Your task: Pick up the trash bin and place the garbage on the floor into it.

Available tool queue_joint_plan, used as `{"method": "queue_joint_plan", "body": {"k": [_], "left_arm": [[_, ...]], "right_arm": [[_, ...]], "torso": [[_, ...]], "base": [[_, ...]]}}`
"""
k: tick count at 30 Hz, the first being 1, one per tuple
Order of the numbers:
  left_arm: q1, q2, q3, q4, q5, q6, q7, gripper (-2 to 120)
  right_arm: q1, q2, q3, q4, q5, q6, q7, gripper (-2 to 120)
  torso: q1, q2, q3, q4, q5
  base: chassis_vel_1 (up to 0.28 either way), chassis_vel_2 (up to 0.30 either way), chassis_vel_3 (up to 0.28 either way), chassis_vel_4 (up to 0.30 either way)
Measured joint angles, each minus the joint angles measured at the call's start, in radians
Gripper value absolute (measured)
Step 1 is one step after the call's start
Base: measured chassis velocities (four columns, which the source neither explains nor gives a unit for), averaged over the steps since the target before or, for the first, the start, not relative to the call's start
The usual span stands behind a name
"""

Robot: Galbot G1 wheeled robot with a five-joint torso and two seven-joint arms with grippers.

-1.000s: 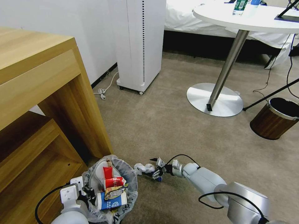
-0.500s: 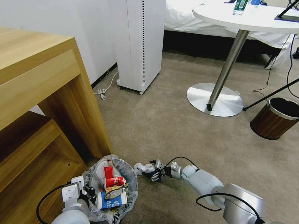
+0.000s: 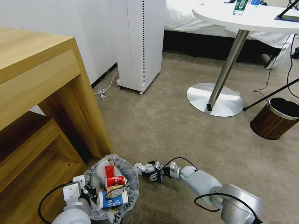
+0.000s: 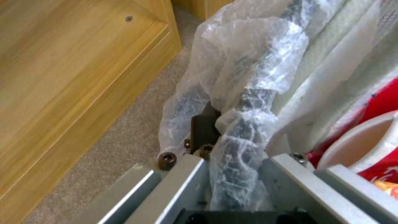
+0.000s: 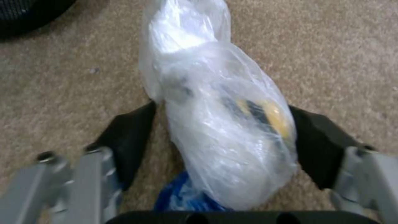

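Note:
The trash bin [image 3: 130, 182], black with a crinkly white bag liner, stands on the beige floor [image 3: 174, 130] at the lower left, beside the wooden desk. Red, blue and white garbage [image 3: 112, 189] fills it. My left gripper [image 3: 88, 190] is shut on the bin's rim and liner [image 4: 244, 102]. Just right of the bin lies a crumpled clear plastic piece of garbage [image 3: 144, 168] with a yellow and black mark [image 5: 219, 124]. My right gripper [image 3: 153, 173] is low on the carpet and open. Its dark fingers [image 5: 128, 140] stand on either side of that piece.
A wooden desk [image 3: 46, 93] rises close on the left. Farther off are a white tower unit [image 3: 140, 46], a round table on a metal base [image 3: 215, 100], a brown wood-grain bin [image 3: 275, 118] and cables on the carpet.
My right gripper has slid a little left along the carpet, closer around the clear plastic piece. The left gripper and the bin have hardly moved.

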State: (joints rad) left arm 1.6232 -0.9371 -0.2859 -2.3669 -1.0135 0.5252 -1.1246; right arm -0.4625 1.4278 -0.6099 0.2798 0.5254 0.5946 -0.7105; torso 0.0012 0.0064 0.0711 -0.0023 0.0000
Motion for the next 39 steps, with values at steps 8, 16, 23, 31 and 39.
{"method": "queue_joint_plan", "body": {"k": [8,16,23,31,39], "left_arm": [[-0.001,-0.011,0.005,0.004,0.005,0.0,0.002,0],[0.004,0.003,-0.006,0.0,0.006,0.001,0.001,0],[0.002,0.005,-0.007,-0.002,0.004,0.001,0.0,0],[-0.002,0.003,-0.005,-0.003,-0.004,0.003,-0.003,0],[0.0,0.027,-0.022,-0.032,-0.034,0.003,-0.015,0]], "right_arm": [[-0.008,-0.001,0.022,-0.003,-0.009,0.004,-0.003,43],[-0.001,0.005,0.024,0.0,-0.006,0.005,-0.006,14],[0.007,0.002,0.024,0.013,0.002,0.008,-0.006,3],[0.008,-0.083,0.014,0.17,0.052,-0.005,0.013,3],[0.02,-0.365,-0.007,0.605,0.177,-0.079,0.093,3]], "torso": [[0.0,0.0,0.0,-0.0001,-0.0001],[0.0,0.0,0.0,0.0,0.0],[0.0,0.0,0.0,0.0001,0.0],[0.0,0.0,0.0,0.0001,0.0001],[0.0,0.0,0.0,-0.0005,-0.0009]], "base": [[0.0,0.0,0.0,0.0],[0.0,0.0,0.0,0.0],[0.0,0.0,0.0,0.0],[0.0,0.0,0.0,0.0],[0.0,0.0,0.0,0.0]]}}
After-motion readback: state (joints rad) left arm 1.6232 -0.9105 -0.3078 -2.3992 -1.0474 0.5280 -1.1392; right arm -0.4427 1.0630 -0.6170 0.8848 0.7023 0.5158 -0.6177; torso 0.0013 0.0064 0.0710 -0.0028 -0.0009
